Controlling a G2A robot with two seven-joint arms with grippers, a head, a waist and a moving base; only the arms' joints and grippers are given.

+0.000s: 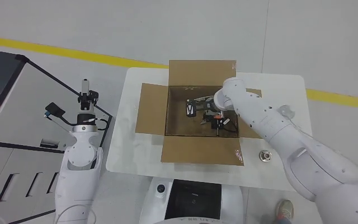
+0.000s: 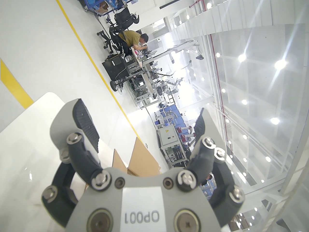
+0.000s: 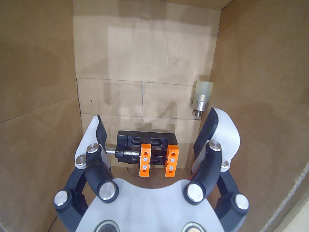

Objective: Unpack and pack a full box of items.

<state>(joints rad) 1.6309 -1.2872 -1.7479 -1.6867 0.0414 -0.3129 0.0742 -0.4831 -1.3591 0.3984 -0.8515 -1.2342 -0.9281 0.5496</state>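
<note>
Corrugated brown cardboard forms the box point(image 1: 151, 109), which stands on the white table point(image 1: 279, 168) with all four flaps folded outward and its top open. In the right wrist view the interior walls and floor are plain cardboard, and a semicircular hand cut-out is visible in the far wall. Two items lie on the box floor. The first is a small black vise point(image 3: 147, 152) with two orange clamp blocks set side by side and a bare threaded metal screw projecting from one end. The second is a short cylinder point(image 3: 202, 95) with a translucent pale body, a metal collar and a threaded stud. It lies close to a side wall, apart from the vise. The right gripper point(image 3: 156, 121) is lowered inside the box. Its fingers point(image 3: 101, 131) are spread wide, one on each side of the vise. The ribbed pads hold nothing, and it cannot be determined whether one pad touches the tip of the screw. The left gripper point(image 2: 140, 112) is positioned beyond the left edge of the table, well apart from the box. Its fingers are likewise spread wide, with nothing between them. A small round metal part point(image 1: 264, 156) rests on the table surface near the right front corner of the box.
</note>
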